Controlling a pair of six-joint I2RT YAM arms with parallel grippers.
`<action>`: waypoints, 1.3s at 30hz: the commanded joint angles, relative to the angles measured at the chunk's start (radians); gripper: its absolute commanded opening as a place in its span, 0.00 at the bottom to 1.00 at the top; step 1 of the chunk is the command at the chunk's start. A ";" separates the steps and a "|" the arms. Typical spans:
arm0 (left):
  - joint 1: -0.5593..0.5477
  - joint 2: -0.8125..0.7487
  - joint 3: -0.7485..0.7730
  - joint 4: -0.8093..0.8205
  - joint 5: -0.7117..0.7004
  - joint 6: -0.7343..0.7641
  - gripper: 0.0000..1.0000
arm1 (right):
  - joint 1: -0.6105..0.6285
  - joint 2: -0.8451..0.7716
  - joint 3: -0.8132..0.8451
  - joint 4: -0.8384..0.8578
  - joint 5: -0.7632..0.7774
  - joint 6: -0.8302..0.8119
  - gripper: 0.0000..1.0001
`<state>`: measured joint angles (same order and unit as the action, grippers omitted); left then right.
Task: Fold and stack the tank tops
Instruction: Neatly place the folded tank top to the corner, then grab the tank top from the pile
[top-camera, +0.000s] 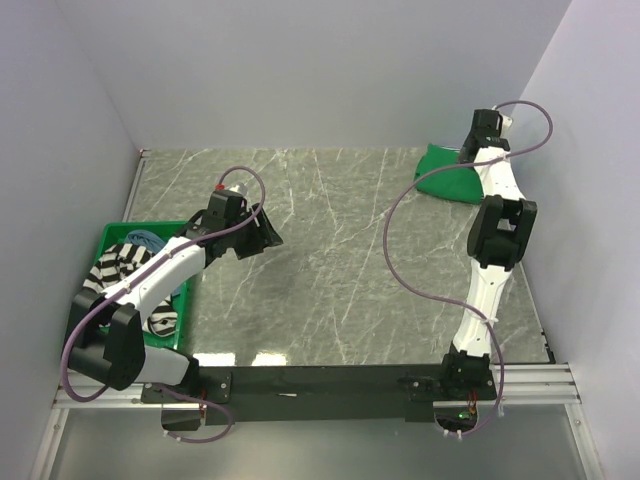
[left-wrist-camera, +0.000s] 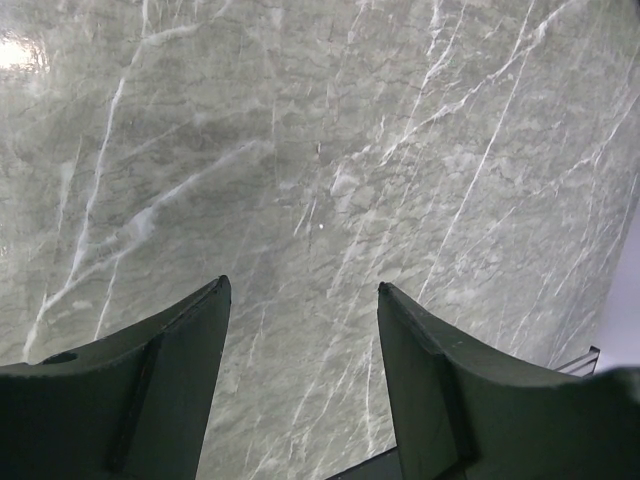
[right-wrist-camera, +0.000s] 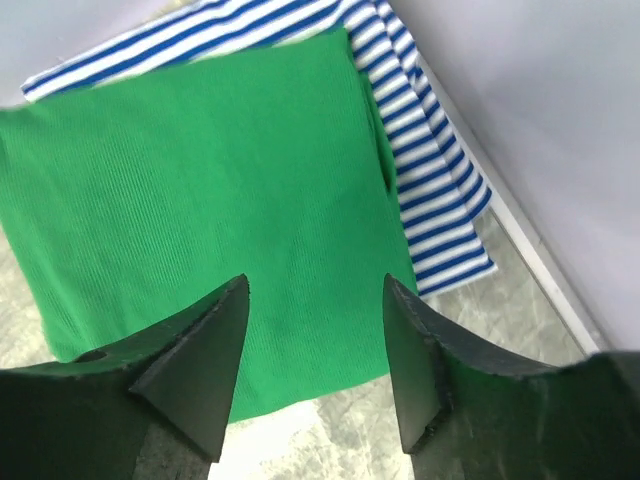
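Green top (right-wrist-camera: 200, 190) sits under R gripper (right-wrist-camera: 315, 285) (jaws apart, nothing held), over blue-striped top (right-wrist-camera: 432, 170).

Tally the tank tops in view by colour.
Green tank top: 1
Blue-white striped tank top: 1
Black-white striped tank top: 1
Dusty blue tank top: 1, mostly hidden in the green bin
Total: 4

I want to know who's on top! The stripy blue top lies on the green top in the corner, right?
No, the other way round: the green top lies on the stripy blue top in the corner. The right wrist view shows stripes peeking out underneath.
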<state>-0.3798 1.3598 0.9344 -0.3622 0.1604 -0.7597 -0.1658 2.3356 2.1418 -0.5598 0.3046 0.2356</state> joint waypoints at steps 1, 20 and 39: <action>0.002 -0.008 0.007 0.029 0.014 0.019 0.66 | 0.002 -0.033 0.015 -0.028 0.005 0.085 0.64; 0.152 -0.172 0.087 -0.341 -0.479 -0.269 0.64 | 0.460 -0.585 -0.666 0.148 -0.079 0.234 0.65; 0.815 -0.278 -0.160 -0.507 -0.561 -0.421 0.72 | 0.871 -0.614 -0.813 0.169 -0.090 0.240 0.64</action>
<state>0.4290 1.0779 0.7567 -0.8810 -0.3660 -1.1511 0.6964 1.7741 1.3537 -0.4152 0.1940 0.4679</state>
